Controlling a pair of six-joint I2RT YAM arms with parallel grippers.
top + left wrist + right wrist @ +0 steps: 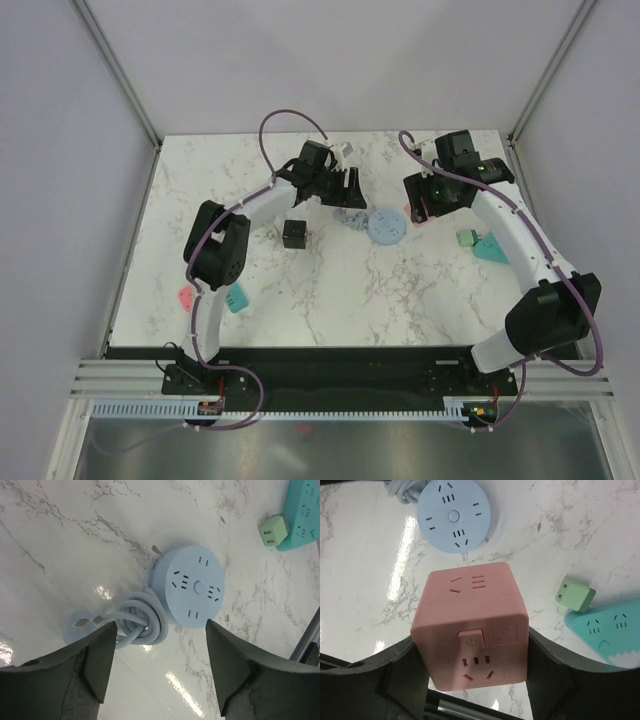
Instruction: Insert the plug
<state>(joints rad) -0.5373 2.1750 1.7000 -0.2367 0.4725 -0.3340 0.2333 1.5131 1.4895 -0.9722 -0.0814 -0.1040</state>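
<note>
The left end effector (160, 626) hovers above the counter (330, 290) with its jaws spread and nothing between them. Below it lies the round blue power strip (195, 585), sockets facing up. The strip's cable (144, 622) is coiled up against its rim. The plug (80, 624) stands on the counter on the far side of that coil from the strip, prongs pointing up.

The right end effector (472, 637) pinches a pink cube socket (472, 625) by two opposite sides, held in the air near the round strip. A green adapter (575, 595) lies well apart from the strip and just beside a teal power strip (610, 630). A black cube (295, 233) sits on the strip's opposite side, beyond the coil.
</note>
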